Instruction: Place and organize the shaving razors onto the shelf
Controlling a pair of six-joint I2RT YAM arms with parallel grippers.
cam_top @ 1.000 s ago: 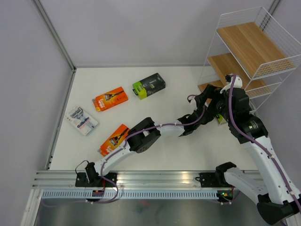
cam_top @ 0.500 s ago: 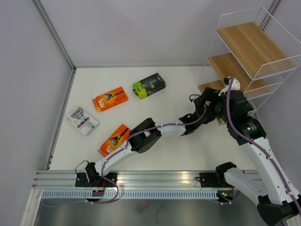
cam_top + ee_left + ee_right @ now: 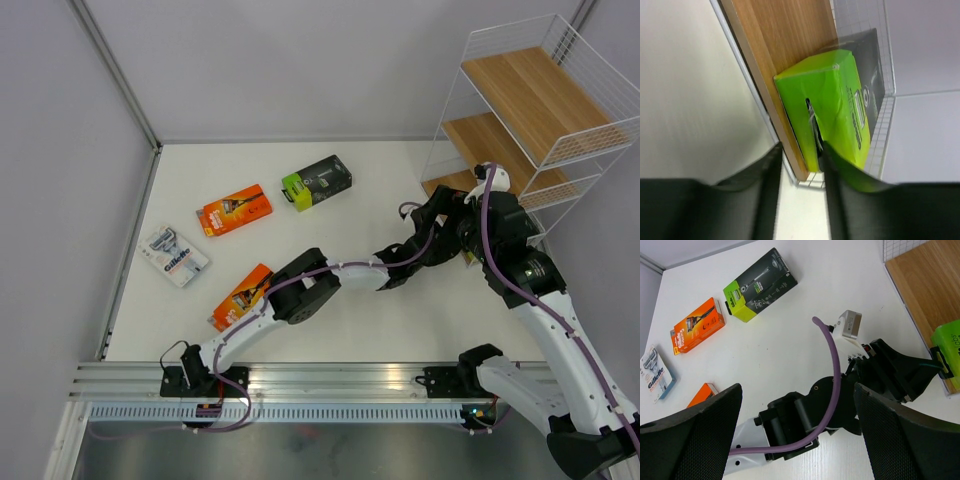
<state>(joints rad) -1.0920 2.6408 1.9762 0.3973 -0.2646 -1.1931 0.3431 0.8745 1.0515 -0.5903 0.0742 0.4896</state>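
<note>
A black pack with a lime-green end (image 3: 835, 110) stands on the lowest wooden board (image 3: 785, 60) of the shelf (image 3: 540, 95), against its wire side. My left gripper (image 3: 800, 170) is at the board's edge, jaws a narrow gap apart, with the pack's green end just beyond the tips. In the right wrist view this pack (image 3: 949, 347) shows at the right edge. My right gripper (image 3: 800, 432) is wide open and empty, hovering above the left arm's wrist. On the table lie a second black-and-lime pack (image 3: 316, 181), two orange packs (image 3: 236, 209) (image 3: 242, 296) and the Gillette pack (image 3: 174, 256).
The left arm (image 3: 350, 272) stretches diagonally across the table towards the shelf, and the right arm (image 3: 530, 270) stands close over its wrist. The shelf's two upper boards (image 3: 520, 140) hold nothing. A grey wall (image 3: 60, 200) borders the table on the left.
The left arm has barely moved and is still at the shelf. The right arm shifted a little lower. The packs on the table have not moved.
</note>
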